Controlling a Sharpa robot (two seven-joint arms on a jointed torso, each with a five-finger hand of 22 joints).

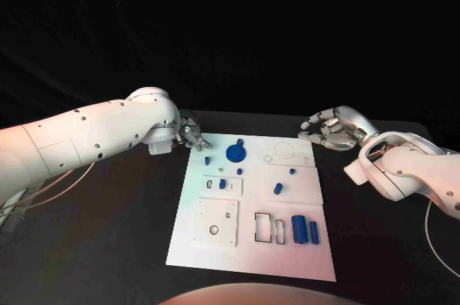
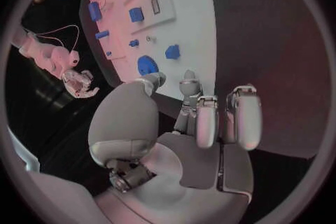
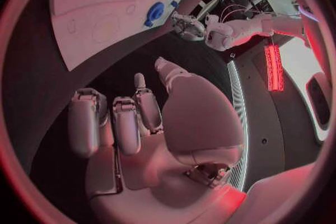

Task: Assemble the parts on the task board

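- Tabletop [image 1: 96, 252], black, carries the white task board [image 1: 251, 262] at its middle, long side running away from the robot.
- Two blue cylinders [image 1: 300, 228] lie side by side at the board's near right, beside two empty rectangular slots [image 1: 262, 228].
- Small blue parts [image 1: 223, 183] sit farther up, around the board's middle.
- Round blue part [image 1: 236, 151] lies near the far left corner.
- Left robot hand [image 1: 189, 134] hangs just off the board's far left edge, close to the round part, fingers apart, holding nothing.
- Right robot hand [image 1: 329, 129] hovers beyond the far right corner, fingers loosely curled but apart, holding nothing.
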